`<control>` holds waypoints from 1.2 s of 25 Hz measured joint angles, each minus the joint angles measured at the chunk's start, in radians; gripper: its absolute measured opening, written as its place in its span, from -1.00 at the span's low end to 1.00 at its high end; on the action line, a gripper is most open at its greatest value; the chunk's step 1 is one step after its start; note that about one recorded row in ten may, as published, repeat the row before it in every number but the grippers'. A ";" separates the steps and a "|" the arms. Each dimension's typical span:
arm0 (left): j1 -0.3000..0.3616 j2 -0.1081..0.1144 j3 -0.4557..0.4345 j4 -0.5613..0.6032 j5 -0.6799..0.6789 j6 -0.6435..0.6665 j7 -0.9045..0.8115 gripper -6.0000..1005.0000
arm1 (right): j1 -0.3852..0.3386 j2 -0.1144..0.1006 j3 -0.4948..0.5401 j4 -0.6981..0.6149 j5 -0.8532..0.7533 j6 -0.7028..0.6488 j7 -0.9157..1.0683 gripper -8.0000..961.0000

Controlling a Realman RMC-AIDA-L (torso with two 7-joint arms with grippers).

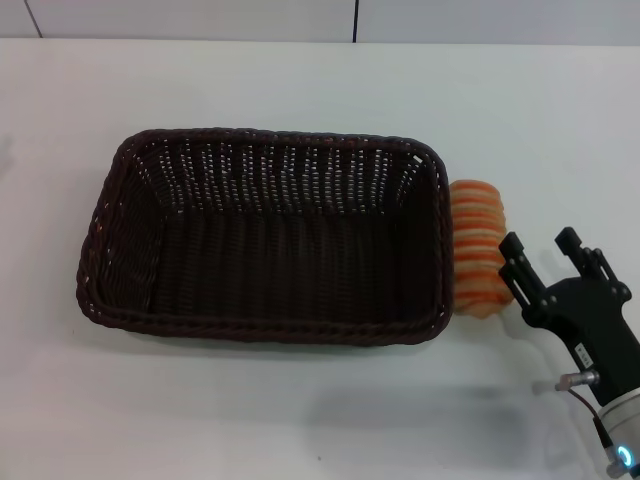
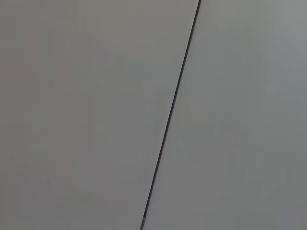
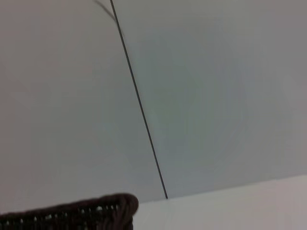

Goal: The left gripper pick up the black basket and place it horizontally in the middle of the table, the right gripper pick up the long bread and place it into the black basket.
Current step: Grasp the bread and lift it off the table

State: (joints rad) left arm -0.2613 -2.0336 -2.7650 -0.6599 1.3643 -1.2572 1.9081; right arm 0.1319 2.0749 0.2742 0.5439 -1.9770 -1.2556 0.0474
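The black basket [image 1: 265, 235] lies lengthwise across the middle of the white table [image 1: 300, 420], empty; a bit of its braided rim also shows in the right wrist view [image 3: 72, 211]. The long bread [image 1: 476, 248], tan with orange stripes, lies on the table right against the basket's right side. My right gripper [image 1: 543, 255] is open, at the front right, just right of the bread, one finger close beside the loaf's near end, nothing between the fingers. The left gripper is out of view; the left wrist view shows only a grey wall.
A grey panelled wall [image 1: 200, 18] with a dark seam [image 1: 356, 20] runs behind the table's far edge. The same seamed wall fills the left wrist view [image 2: 96, 115] and most of the right wrist view [image 3: 216, 96].
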 joint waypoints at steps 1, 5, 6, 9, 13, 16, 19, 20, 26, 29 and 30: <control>0.000 0.000 0.000 0.000 0.000 -0.001 0.000 0.69 | 0.001 0.001 0.001 -0.003 0.000 0.008 0.000 0.48; 0.001 0.003 -0.002 -0.001 0.000 -0.005 0.000 0.69 | 0.017 0.003 0.004 -0.011 0.001 0.050 0.000 0.51; 0.001 0.004 -0.002 -0.001 0.000 -0.006 0.000 0.69 | 0.023 0.003 0.005 -0.012 0.001 0.062 0.000 0.51; 0.001 0.005 -0.002 -0.001 0.000 -0.010 0.000 0.69 | 0.038 0.003 0.006 -0.013 0.001 0.088 0.000 0.51; 0.003 0.006 -0.001 -0.001 0.000 -0.019 0.000 0.69 | 0.054 0.002 0.003 -0.014 0.001 0.115 0.000 0.51; 0.003 0.006 -0.002 -0.002 -0.001 -0.025 0.000 0.69 | 0.061 0.003 0.001 -0.017 0.001 0.130 0.002 0.51; 0.002 0.006 -0.002 -0.002 -0.001 -0.031 0.000 0.69 | 0.064 0.005 0.009 -0.020 0.001 0.156 0.002 0.51; 0.001 0.006 -0.001 -0.002 -0.001 -0.031 0.000 0.69 | 0.066 0.005 0.010 -0.020 0.001 0.160 0.002 0.51; -0.003 0.006 -0.001 -0.001 -0.001 -0.039 0.000 0.69 | 0.078 0.005 0.012 -0.034 0.001 0.191 0.011 0.51; -0.003 0.005 -0.001 -0.001 -0.001 -0.048 0.000 0.69 | 0.081 0.005 0.013 -0.033 0.001 0.198 0.012 0.51; -0.003 0.005 -0.001 -0.002 -0.001 -0.050 0.000 0.69 | 0.082 0.005 0.013 -0.032 0.001 0.199 0.012 0.50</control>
State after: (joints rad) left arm -0.2639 -2.0285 -2.7657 -0.6615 1.3629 -1.3072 1.9080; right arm 0.2134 2.0801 0.2872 0.5121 -1.9756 -1.0566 0.0598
